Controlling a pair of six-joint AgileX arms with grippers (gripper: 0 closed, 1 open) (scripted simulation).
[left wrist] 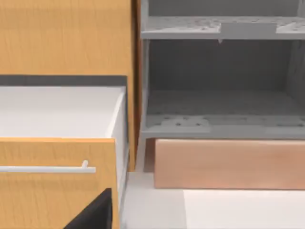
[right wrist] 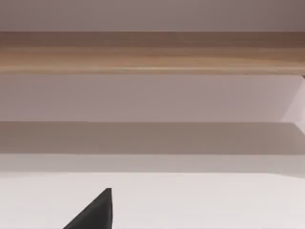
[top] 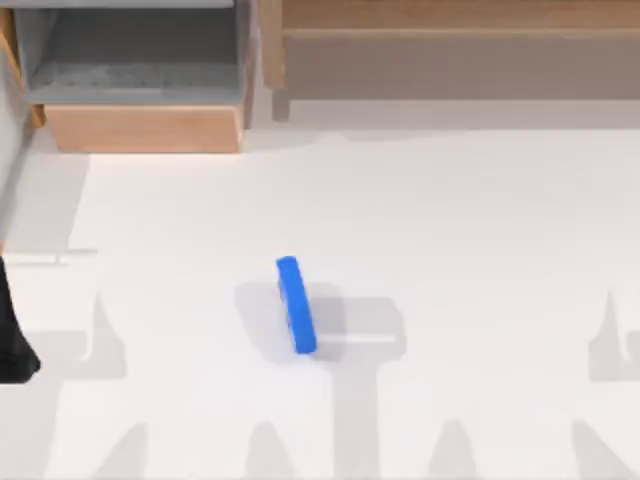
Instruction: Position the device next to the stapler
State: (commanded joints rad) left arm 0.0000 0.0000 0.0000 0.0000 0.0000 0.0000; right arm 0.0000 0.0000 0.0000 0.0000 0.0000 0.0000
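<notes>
A narrow blue stapler [top: 296, 304] lies on the white table [top: 460, 230], a little left of the middle, its long side running front to back. The device is in view. A dark part of my left arm [top: 14, 335] shows at the table's left edge, far left of the stapler. A dark corner of my left gripper [left wrist: 93, 213] juts into the left wrist view, facing a cabinet. The right wrist view has a dark corner of my right gripper [right wrist: 93, 211] above bare table.
A wooden cabinet with a grey open shelf [top: 140, 75] stands at the back left. A long wooden unit [top: 450, 40] runs along the back right. The left wrist view shows an open wooden drawer [left wrist: 57, 112] with a pale handle [left wrist: 47, 168] beside the grey shelf [left wrist: 219, 109].
</notes>
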